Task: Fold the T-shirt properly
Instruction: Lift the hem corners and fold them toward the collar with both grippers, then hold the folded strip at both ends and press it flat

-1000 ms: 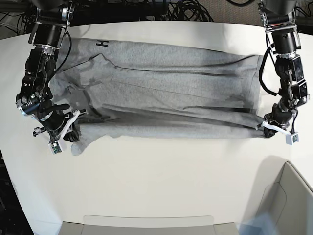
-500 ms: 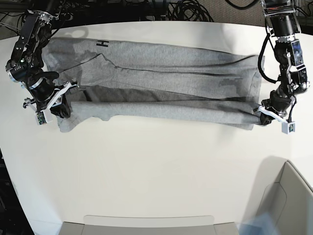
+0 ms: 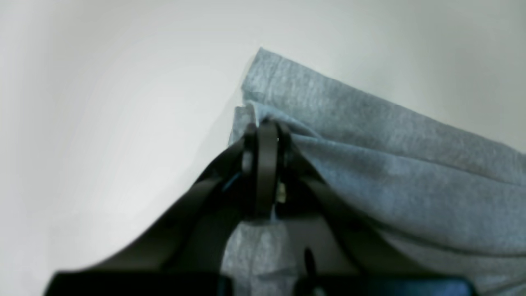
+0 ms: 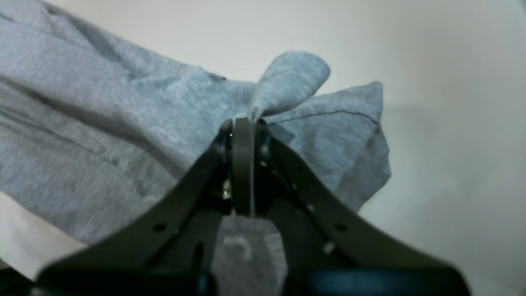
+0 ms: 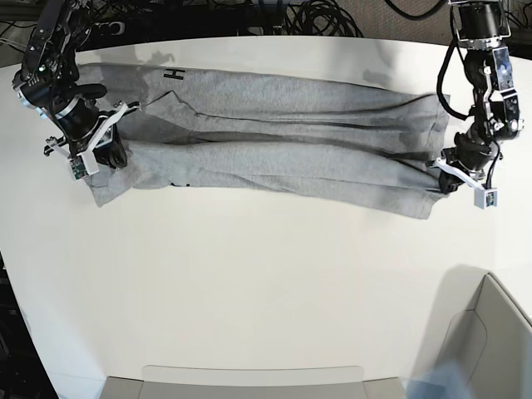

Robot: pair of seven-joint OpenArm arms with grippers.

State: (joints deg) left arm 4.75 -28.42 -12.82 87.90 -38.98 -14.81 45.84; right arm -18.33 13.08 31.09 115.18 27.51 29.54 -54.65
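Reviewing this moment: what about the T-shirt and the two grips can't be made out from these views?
- T-shirt lettering: base view shows one letter at the far edge; folds hide the rest.
- Layers pinched by the left gripper: left wrist view, black fingers cover the pinch.
- Which part the right gripper holds: right wrist view, bunched, blurred cloth.
- Grey bin: cropped by the base view's corner.

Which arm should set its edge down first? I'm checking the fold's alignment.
Probably the left gripper: shut on the T-shirt, its hem corner is held up neat, still well short of the far edge. The right gripper holds bunched cloth.
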